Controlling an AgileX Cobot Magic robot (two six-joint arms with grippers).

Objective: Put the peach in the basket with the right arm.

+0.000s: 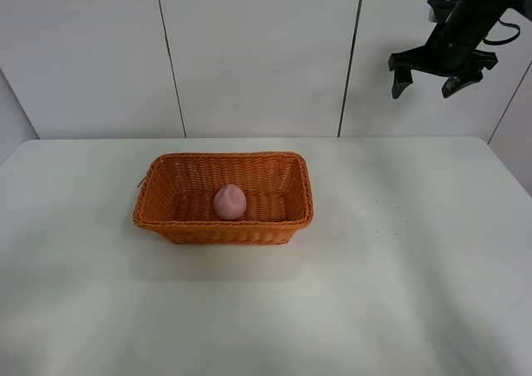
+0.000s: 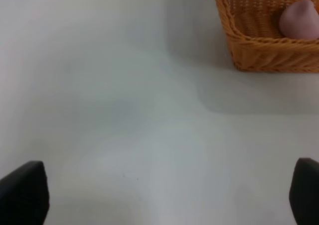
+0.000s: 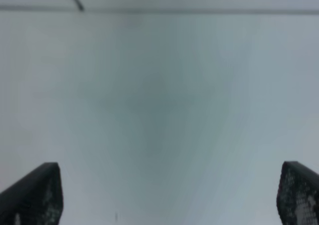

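The peach [image 1: 229, 202] sits inside the basket [image 1: 170, 218], near the middle of its floor, tip pointing up. The basket stands on the white surface [image 1: 399, 293], left of centre. The right arm [image 1: 465, 22] is raised high at the far right, well apart from the basket, its tool [image 1: 426, 85] empty with fingers spread wide. The left tool [image 2: 159, 195] hangs over bare surface beside the basket, fingers also wide apart and holding nothing. A white panelled wall [image 1: 249, 51] stands behind.

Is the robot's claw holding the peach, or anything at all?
Nothing is held. Both grippers, right and left, are open and empty; the peach sits in the basket.
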